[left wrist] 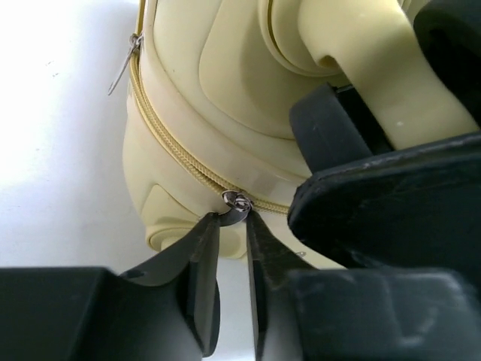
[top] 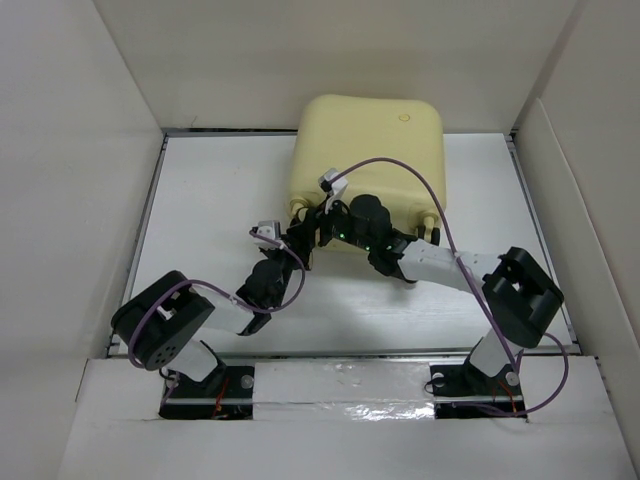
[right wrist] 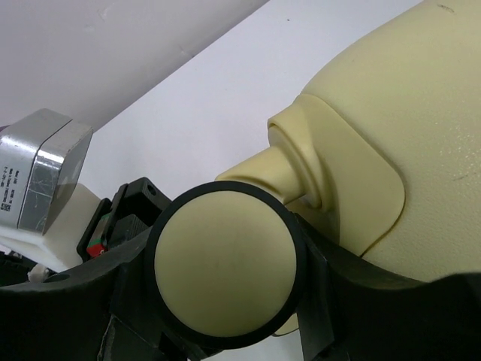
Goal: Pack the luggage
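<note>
Overhead: my left arm and right arm reach forward to the closed luggage at the far end of the bench. Left wrist: left fingers are closing around its zipper pull. Right wrist: right fingers clasp a wheel (yellow, black-rimmed).

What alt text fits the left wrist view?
The left gripper has its fingertips either side of a small metal zipper pull on the pale-yellow luggage, seen close up; whether the pull is pinched is unclear. A second pull hangs at the zipper's upper left.
</note>
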